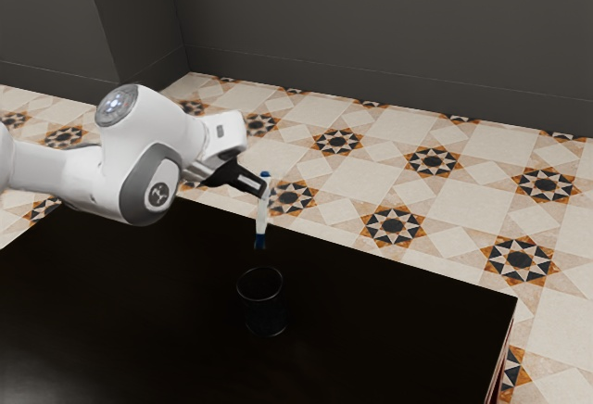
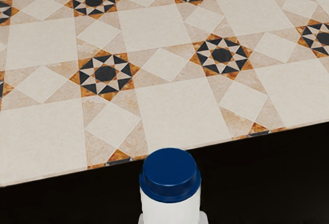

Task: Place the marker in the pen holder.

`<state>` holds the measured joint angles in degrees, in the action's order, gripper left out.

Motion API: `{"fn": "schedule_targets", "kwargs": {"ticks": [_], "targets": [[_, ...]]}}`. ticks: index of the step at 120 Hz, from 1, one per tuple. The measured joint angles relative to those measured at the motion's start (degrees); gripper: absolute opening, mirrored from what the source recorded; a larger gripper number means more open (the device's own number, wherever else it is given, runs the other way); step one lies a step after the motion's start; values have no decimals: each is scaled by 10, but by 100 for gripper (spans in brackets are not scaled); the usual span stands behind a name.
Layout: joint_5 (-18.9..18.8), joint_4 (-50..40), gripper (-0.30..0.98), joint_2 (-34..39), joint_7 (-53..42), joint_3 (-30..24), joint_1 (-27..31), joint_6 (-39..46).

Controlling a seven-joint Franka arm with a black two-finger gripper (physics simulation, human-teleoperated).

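Exterior view: pincer (image 1: pixel 265 190) gripped the marker (image 1: pixel 262 217) near its upper end, near-upright, apart from the pen holder (image 1: pixel 265 308). Couldn't tell if it lined up with the opening. Holder was a dark, round cup, inside unreadable, walls blending into the glossy black desk (image 1: pixel 130 311).

Wrist view: smooth blue stepped cap (image 2: pixel 170 170), white barrel cut off below. Star-patterned floor tiles (image 2: pixel 180 111) lay beyond.

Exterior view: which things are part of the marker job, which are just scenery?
Job:
- marker, held near upright, not in the holder
- gripper, shut on it
- pen holder, standing on the table

Scenery:
- patterned floor
- grey wall
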<state>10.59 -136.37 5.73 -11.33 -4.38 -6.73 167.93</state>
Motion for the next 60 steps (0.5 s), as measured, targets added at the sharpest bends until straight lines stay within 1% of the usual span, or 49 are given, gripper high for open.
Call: {"fn": "schedule_targets", "kwargs": {"ticks": [9,25,50,60], "targets": [[7,-27,-9,16,-2,-10,13,11],[24,-58,-8,31,-6,-35,8,28],[35,-73,-9,35,-10,-45,9,38],[43,-80,-9,41,-12,-58,9,39]]}}
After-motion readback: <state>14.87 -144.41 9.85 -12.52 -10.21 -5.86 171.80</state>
